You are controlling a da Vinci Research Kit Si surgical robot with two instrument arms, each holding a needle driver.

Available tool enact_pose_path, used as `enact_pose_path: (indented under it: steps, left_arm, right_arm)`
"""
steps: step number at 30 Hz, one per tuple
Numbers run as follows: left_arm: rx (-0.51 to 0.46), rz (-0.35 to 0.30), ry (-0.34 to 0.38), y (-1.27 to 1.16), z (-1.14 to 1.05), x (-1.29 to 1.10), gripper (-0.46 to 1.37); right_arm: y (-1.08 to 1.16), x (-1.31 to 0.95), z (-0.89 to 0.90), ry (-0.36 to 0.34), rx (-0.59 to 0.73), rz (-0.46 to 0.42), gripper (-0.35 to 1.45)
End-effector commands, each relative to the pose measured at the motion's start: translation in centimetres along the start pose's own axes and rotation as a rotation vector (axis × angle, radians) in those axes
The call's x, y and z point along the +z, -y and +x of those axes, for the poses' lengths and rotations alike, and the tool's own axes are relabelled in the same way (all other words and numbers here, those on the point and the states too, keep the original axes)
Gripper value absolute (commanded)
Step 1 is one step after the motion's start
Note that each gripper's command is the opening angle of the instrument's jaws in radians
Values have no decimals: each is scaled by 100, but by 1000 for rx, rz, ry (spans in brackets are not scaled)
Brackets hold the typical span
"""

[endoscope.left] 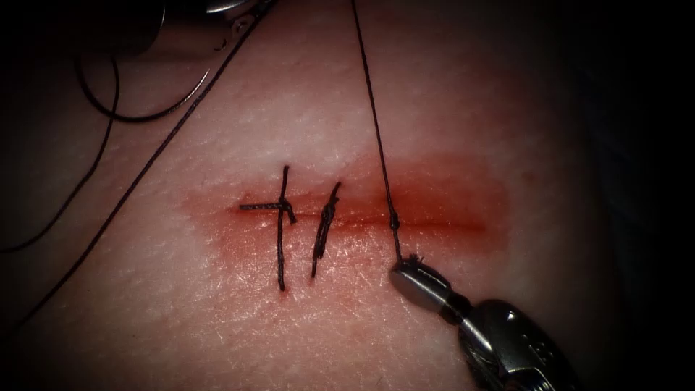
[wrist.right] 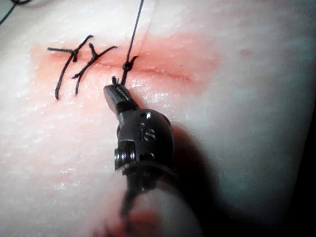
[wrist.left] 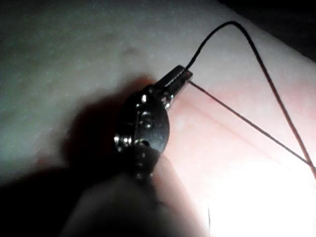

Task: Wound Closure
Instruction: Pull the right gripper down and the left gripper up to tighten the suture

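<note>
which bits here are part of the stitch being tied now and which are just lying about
In use:
- right tool, shut on thread end
- left tool, shut on thread
- thread
- knot on the cut

Lying about:
- needle, on tissue, upper left
- two finished stitches

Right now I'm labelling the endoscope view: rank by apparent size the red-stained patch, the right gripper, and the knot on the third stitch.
1. Red-stained patch on the tissue, largest.
2. Right gripper, shut on the thread; nearness to the camera may enlarge it.
3. Knot, smallest.
</note>
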Motion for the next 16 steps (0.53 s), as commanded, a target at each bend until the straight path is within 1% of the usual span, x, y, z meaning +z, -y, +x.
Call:
enact_pose_path:
  steps: [1, 16]
  left_arm:
    - [0, -4, 0, -2, 1, -1, -35]
    - [1, -7, 0, -5, 0, -2, -35]
  right_arm:
    - [0, 1, 0, 1, 0, -5, -35]
    - [2, 4, 1, 4, 1, -5, -35]
